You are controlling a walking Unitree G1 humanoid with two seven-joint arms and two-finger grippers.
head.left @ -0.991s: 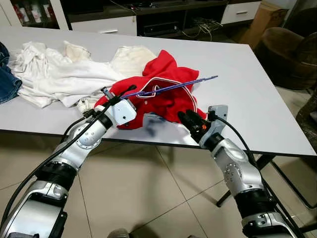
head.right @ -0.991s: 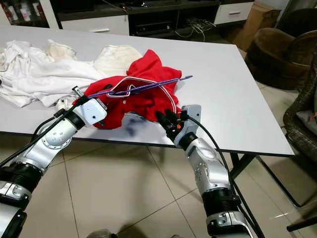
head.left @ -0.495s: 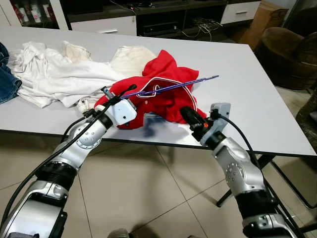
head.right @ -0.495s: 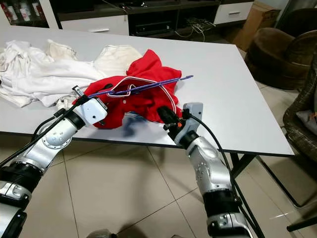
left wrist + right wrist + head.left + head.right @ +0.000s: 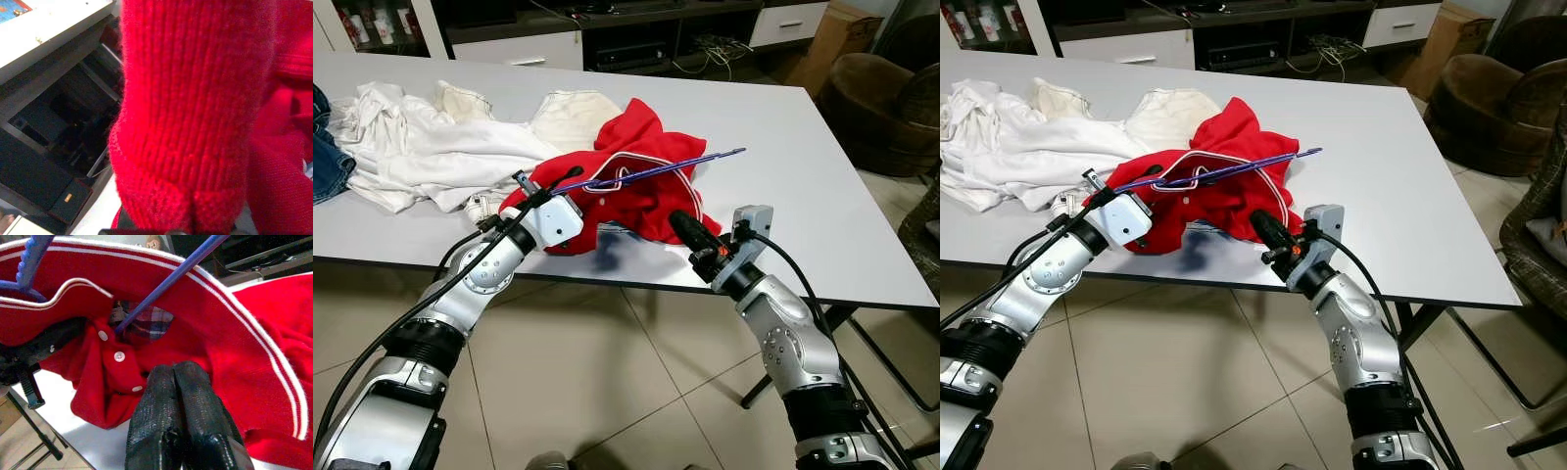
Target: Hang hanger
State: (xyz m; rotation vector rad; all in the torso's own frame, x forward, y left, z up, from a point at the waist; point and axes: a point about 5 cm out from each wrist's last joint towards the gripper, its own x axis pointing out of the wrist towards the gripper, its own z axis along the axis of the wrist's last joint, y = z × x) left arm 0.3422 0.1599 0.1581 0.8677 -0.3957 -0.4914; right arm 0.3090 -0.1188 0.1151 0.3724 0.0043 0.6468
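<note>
L gripper (image 5: 570, 177) clamps hanger (image 5: 656, 172) in red shirt (image 5: 636, 147), R gripper (image 5: 680, 227) pinched empty beside hem; I reckon hanger slips out if R tugs.

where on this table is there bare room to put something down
The table is bare right of the red garment, out to its right edge, and along the far edge behind the clothes. The left half is crowded by the white clothes.

A thin blue-purple hanger (image 5: 651, 173) was seen at mid-frame, tilted, its free arm rising toward the right. Its lower part was buried in the collar of a crumpled red garment (image 5: 636, 191) trimmed with white stripes, which was heaped on the table just below centre.
</note>
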